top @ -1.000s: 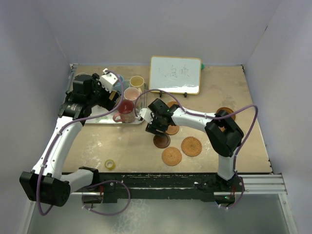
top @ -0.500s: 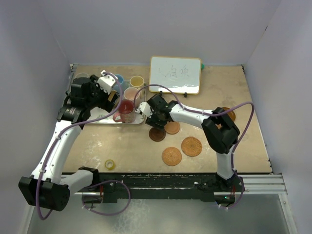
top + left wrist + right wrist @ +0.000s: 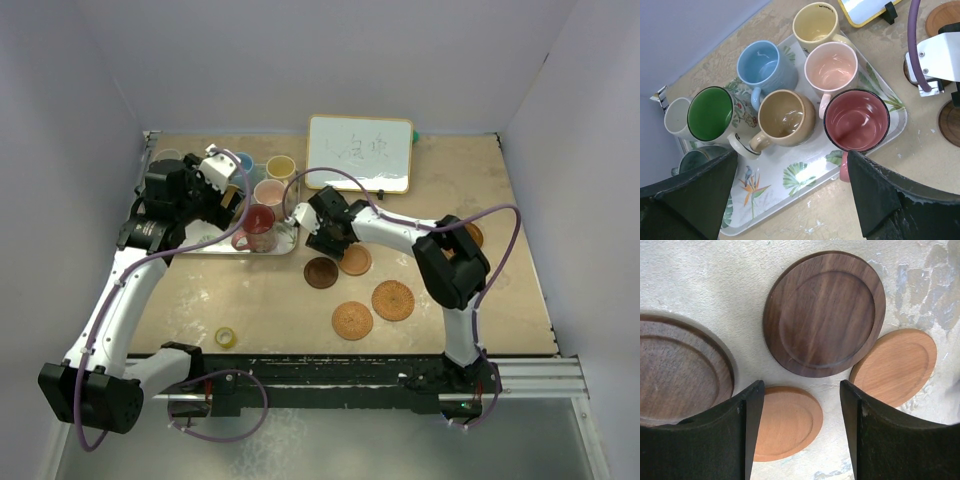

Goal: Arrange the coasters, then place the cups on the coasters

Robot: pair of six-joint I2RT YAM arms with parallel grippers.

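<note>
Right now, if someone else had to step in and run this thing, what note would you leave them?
Left tool: open, above the mugs on the tray.
Right tool: open, empty, over wooden coasters.
Two woven coasters lie apart from those.
Done: nothing clear; no mug sits on a coaster.
Left: arrange the coasters, then set each mug on one.
</note>
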